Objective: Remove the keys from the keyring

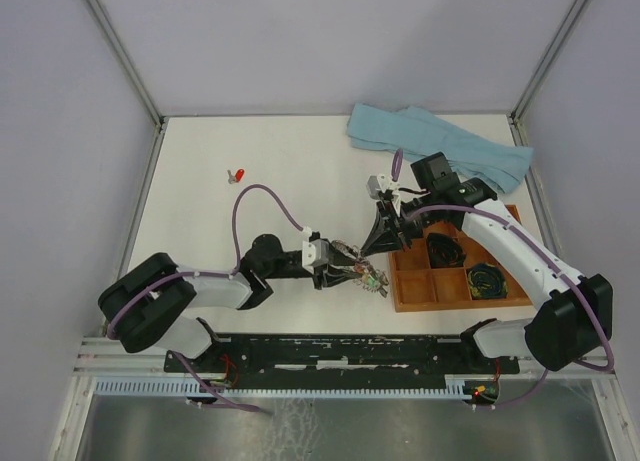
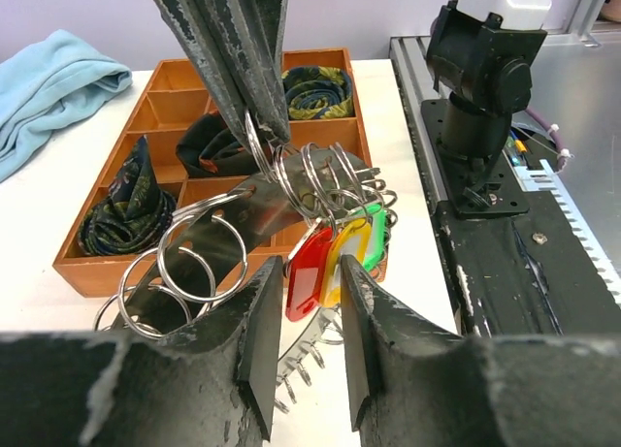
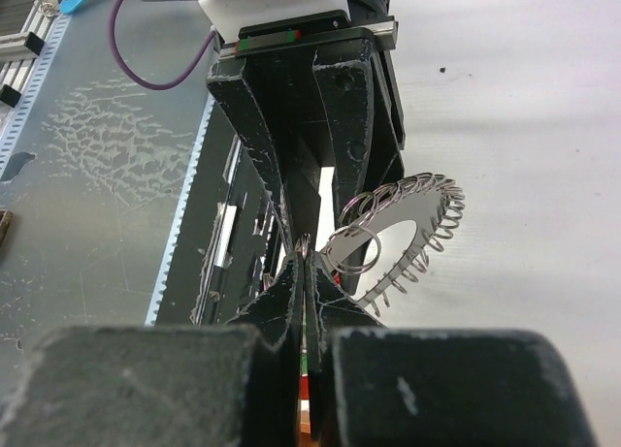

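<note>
The keyring (image 2: 262,209), a flat silvery ring fringed with small loops, hangs in the air between both grippers (image 1: 362,271). Red, yellow and green keys (image 2: 309,272) dangle from it on split rings. My left gripper (image 2: 310,268) has its jaws on either side of the red and yellow keys, not yet closed on them. From above, my right gripper (image 2: 277,132) is shut on one small split ring of the keyring. In the right wrist view that gripper (image 3: 304,253) pinches the thin ring, with the keyring (image 3: 408,219) just beyond. One red key (image 1: 238,174) lies alone on the table at the far left.
A wooden tray (image 1: 415,303) with compartments sits just right of the keyring and holds dark coiled bundles (image 1: 488,281). A blue cloth (image 1: 440,146) lies at the back right. The black base rail (image 1: 350,351) runs along the near edge.
</note>
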`<state>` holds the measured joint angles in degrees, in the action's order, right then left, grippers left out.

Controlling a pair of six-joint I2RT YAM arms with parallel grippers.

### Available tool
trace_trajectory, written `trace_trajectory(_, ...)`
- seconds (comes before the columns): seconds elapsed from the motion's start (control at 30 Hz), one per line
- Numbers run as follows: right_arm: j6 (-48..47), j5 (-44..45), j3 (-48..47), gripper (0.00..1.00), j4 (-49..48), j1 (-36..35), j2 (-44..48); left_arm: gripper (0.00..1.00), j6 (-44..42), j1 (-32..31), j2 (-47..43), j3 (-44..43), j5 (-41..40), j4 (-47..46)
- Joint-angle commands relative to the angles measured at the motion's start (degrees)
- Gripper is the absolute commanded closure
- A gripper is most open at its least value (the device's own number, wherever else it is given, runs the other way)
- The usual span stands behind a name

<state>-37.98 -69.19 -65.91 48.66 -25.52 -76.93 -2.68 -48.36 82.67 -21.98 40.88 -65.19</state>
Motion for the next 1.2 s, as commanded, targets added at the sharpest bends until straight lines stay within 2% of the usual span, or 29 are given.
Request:
trace_trajectory(0.0,-1.6,-3.0,-3.4,0.99,-0.3,-0.3,0.2,0.63,1.7,-0.2,-1.2,-1.0,3.1,-2.8)
trace_trajectory(0.2,-1.7,-3.4,-3.3,0.99,-0.1,-0.4,0.0,0.57,4.3,-0.2,-2.7,-0.2,6.7,-2.8)
trace_trajectory(0.43,-1.7,-3.5,-3.1,0.99,-0.2,-0.7,0.0,0.58,5.8,-0.1,-3.4,-0.3,6.9,-2.4)
trace_trajectory(0.77,-1.9,-3.3,-3.0,0.99,-0.2,-1.7,-0.2,0.55,4.9,0.1,-6.8,-1.2,4.5,7.0)
trace_trajectory(1.17,-2.8,-2.7,-3.0,0.99,0.5,-2.5,-0.4,0.57,9.6,3.2,-8.4,-1.6,9.0,8.9)
